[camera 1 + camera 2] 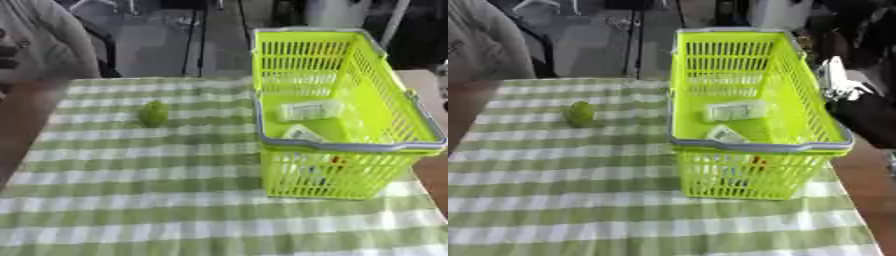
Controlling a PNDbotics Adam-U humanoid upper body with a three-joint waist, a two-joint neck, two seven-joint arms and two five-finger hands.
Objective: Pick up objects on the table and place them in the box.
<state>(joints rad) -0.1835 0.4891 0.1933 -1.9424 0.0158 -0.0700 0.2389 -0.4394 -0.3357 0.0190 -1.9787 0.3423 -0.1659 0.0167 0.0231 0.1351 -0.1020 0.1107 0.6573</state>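
1. At about nine o'clock from the basket, well apart from it, a small round green fruit-like object (154, 113) sits alone on the green-and-white checked cloth covering the tabletop (131, 200). It looks smooth and slightly lumpy, close in colour to the cloth's green bands. It seems to be the only loose piece left to collect, lying in the open where a hand could come down on it unobstructed.
2. At roughly three o'clock stands the lime-green plastic basket with a grey rim (350, 146), serving as the box. It is upright with its mouth open upward, so things can be dropped straight in.
3. Inside the basket lie pale flat packets (308, 110), and something reddish shows low through the front lattice; I cannot make these out further.
4. At the far right of the right eye view a dark shape with a white part appears beside the basket; I cannot tell whether it is the robot's right hand, nor its state. The left hand is not visible.
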